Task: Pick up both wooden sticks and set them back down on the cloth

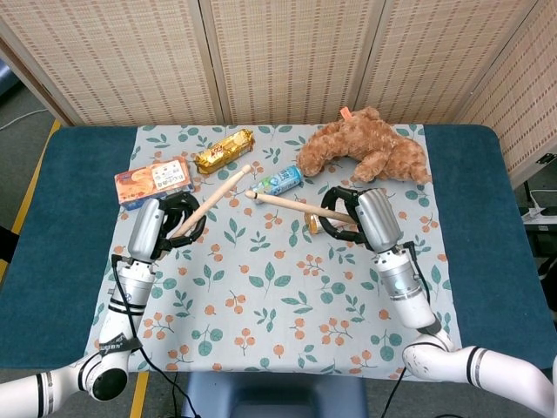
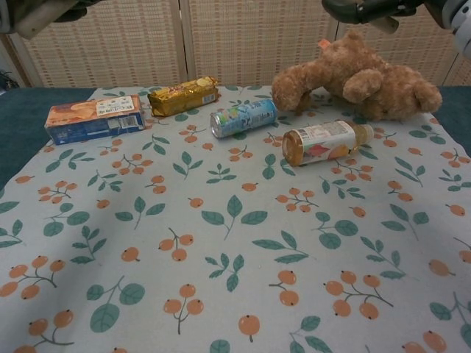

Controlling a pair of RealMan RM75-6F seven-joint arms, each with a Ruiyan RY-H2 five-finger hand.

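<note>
Both sticks were in the air, above the middle of the floral cloth (image 1: pixel 261 296).

The left hand (image 1: pixel 178 222) gripped the left wooden stick (image 1: pixel 219 189), which pointed to the upper right of the head frame; the right hand (image 1: pixel 341 213) held the right wooden stick (image 1: pixel 283 202), pointing left, so the two tips nearly met near the blue can (image 1: pixel 278 180). I judged the lowering would come after bringing the sticks together in the air: it would go well if each hand descended slowly over a bare part of the cloth, away from the can, the bottle (image 2: pixel 324 141), the orange box (image 1: pixel 152 180) and the gold packet (image 1: pixel 223 149), and let go only when the stick lay flat. The labels had print, but it was too small for me to read.
</note>
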